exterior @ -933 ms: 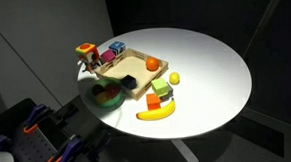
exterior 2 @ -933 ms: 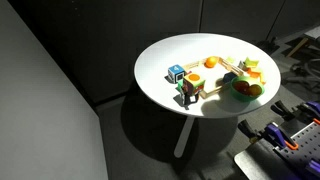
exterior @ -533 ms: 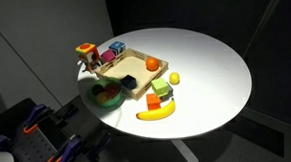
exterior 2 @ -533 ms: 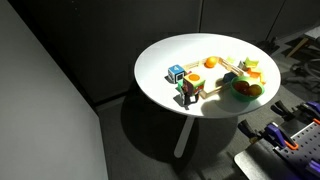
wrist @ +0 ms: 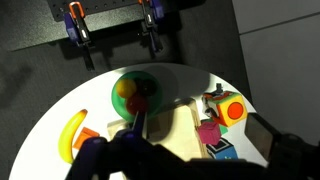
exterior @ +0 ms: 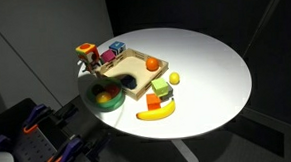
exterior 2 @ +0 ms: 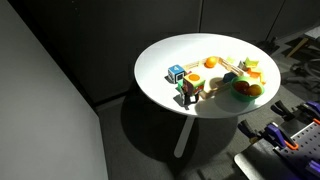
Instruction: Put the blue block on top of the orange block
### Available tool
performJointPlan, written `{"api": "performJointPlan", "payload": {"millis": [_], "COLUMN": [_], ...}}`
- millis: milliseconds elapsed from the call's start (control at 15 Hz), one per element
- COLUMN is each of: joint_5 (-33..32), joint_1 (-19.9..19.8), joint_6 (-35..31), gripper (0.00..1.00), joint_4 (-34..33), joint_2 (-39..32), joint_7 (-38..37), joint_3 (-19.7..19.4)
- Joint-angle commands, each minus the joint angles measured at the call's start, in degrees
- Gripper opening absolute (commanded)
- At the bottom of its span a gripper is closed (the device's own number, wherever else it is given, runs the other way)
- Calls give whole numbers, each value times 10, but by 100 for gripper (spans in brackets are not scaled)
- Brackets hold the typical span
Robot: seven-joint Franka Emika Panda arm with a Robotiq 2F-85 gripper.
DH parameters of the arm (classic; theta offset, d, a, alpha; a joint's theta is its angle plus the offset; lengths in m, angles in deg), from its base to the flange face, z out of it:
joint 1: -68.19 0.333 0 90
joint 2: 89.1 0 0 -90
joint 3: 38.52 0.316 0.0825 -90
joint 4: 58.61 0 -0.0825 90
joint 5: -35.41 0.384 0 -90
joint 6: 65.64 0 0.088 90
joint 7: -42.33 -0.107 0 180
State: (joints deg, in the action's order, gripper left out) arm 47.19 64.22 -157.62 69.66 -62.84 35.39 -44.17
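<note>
**A:** Two blocks matter here. Where does each one lie?

**B:** In an exterior view the blue block sits inside the wooden tray, at the side nearest the green bowl. The orange block lies outside the tray on the white round worktop. It is pressed against the inner curve of the banana. The two blocks are apart, with the tray wall between them.

**A:** What else lies around them?

**B:** A green block stands just beyond the orange one, with a yellow-orange ball beside it. A round orange fruit rests in the far corner of the tray. A stack of coloured toys stands at the tray's other end, near the worktop's rim.

**A:** And the jaws?

**B:** Only the wrist view shows them, as a dark, blurred mass along the bottom edge, over the tray. They stand fully open, and nothing is held between them.

**A:** Does that view show the task's blocks?

**B:** It shows the orange block as an orange-red patch touching the banana, to the left of the dark mass. The bowl lies straight ahead, with small coloured pieces inside. A thin dark shape rises just below the bowl. I cannot tell whether that shape is the blue block or part of the gripper.
</note>
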Motion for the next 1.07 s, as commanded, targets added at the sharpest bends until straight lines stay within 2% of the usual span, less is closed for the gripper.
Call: {"api": "performJointPlan", "payload": {"millis": [0,667,1000], "joint_5": [-4,-68,-129], "joint_1": [-4,-1,-6], "joint_6": [-58,-273,-330], "gripper": [100,100,100], "joint_4": [6,65,75], "joint_2": [-14,-69,-105], "joint_7": [-12,-22,-50], "joint_3": [23,64,66]}}
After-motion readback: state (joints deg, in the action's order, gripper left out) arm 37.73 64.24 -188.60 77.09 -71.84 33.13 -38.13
